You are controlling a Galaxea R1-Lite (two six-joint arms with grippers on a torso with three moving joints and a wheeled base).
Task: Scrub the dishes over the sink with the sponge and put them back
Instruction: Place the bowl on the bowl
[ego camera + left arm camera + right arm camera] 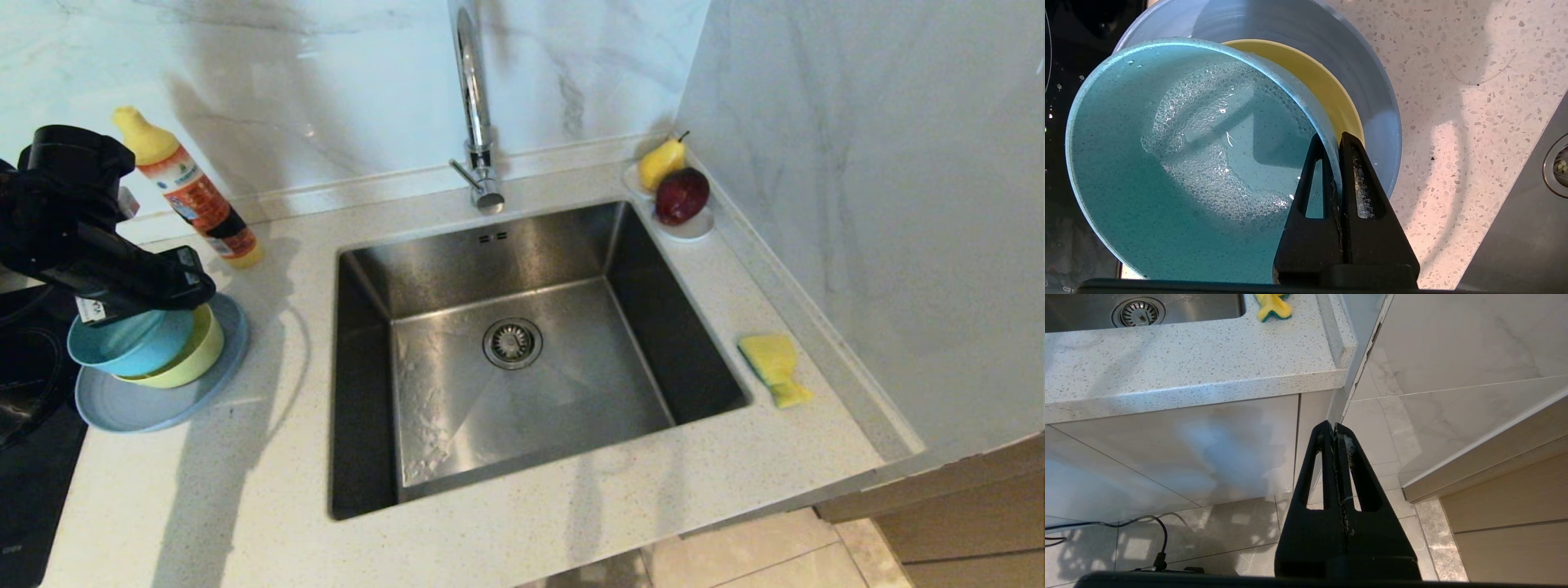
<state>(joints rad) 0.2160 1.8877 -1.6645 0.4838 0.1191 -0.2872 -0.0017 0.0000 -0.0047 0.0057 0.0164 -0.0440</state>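
Observation:
Left of the sink (522, 269), the dishes stand stacked on the counter: a grey-blue plate (147, 404), a yellow-green bowl (192, 363) on it, and a teal bowl (135, 343) tilted on top. My left gripper (1333, 141) is shut on the teal bowl's rim (1327, 139), one finger inside, one outside. Foam coats the teal bowl's inside (1200, 134). The sponge (774, 367), yellow face up, lies on the counter right of the sink. My right gripper (1333, 426) hangs shut and empty out past the counter's front edge, above counter height.
A yellow-capped detergent bottle (192, 196) leans by the wall behind the dishes. A white dish with a pear (661, 163) and a dark red fruit (682, 196) sits at the back right corner. The chrome tap (473, 106) rises behind the sink. A black hob (33, 425) borders the counter's left.

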